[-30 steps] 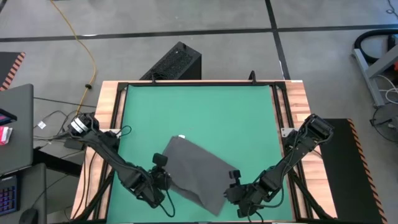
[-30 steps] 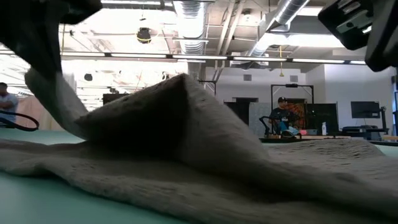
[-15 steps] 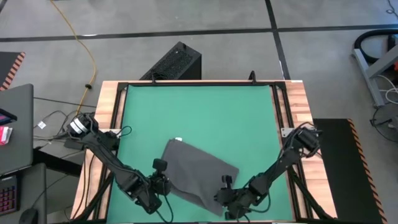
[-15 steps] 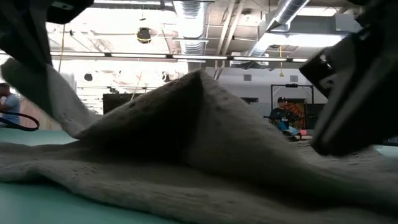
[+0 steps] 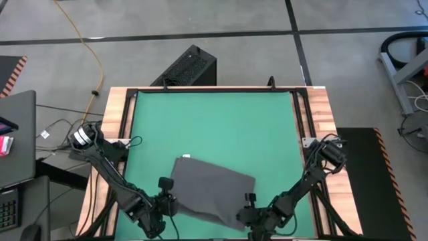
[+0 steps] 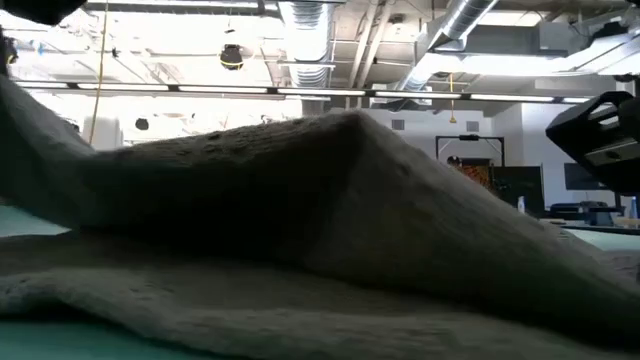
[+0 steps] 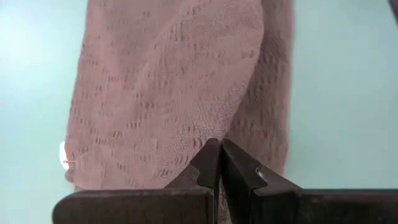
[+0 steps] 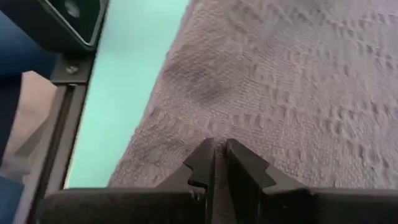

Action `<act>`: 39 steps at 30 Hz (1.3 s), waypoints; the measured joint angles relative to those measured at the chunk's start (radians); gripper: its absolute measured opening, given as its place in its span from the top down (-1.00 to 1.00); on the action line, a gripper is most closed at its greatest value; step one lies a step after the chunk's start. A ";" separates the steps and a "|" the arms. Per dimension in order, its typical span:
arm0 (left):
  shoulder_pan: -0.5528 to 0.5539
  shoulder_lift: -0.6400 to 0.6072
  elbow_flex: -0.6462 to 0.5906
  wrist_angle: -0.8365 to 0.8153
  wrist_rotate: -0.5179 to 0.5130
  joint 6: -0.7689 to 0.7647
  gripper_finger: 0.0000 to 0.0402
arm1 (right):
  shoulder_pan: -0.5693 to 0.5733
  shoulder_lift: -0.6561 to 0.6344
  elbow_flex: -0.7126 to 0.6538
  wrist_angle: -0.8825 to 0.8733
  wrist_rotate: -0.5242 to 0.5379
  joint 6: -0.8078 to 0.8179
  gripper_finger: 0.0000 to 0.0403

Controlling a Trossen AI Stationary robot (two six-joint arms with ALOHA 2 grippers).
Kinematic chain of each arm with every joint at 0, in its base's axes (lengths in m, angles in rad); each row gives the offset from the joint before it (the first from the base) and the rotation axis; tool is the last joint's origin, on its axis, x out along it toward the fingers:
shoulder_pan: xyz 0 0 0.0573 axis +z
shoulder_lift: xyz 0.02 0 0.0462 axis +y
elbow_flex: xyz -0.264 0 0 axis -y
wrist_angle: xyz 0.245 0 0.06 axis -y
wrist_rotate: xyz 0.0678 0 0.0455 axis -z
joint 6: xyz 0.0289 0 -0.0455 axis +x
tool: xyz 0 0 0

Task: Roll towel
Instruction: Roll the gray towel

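We see the left gripper [image 7: 217, 163] closed on the near left edge of the towel [image 5: 210, 191], its fingers pressed together with cloth between them. The right gripper [image 8: 219, 163] is slightly open on the towel's near right edge. The towel lies rumpled on the green table [image 5: 214, 120], its white tag [image 5: 186, 156] at the far corner. Ceiling pipes [image 6: 300, 25] hang beyond the towel.
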 joint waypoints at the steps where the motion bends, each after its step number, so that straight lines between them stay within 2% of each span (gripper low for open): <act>1: -0.006 0.000 0.000 0.002 0.004 -0.011 1.00 | 0.004 -0.001 0.000 -0.013 0.004 0.006 0.67; 8: -0.052 0.005 -0.034 0.090 0.004 -0.084 1.00 | 0.006 -0.001 0.000 -0.028 0.008 0.010 0.67; 13: -0.080 0.066 -0.065 0.146 0.014 -0.110 1.00 | 0.005 0.000 0.000 -0.038 0.007 0.010 0.67; 21: -0.128 0.157 -0.066 0.143 0.055 -0.155 1.00 | 0.009 0.000 0.002 -0.076 0.007 0.026 0.67; 31: -0.181 0.159 -0.047 0.133 0.023 -0.267 1.00 | 0.009 0.001 0.001 -0.088 0.006 0.026 0.67; 39: -0.179 0.159 -0.034 0.138 0.029 -0.273 1.00 | 0.008 0.001 0.000 -0.090 0.005 0.026 0.67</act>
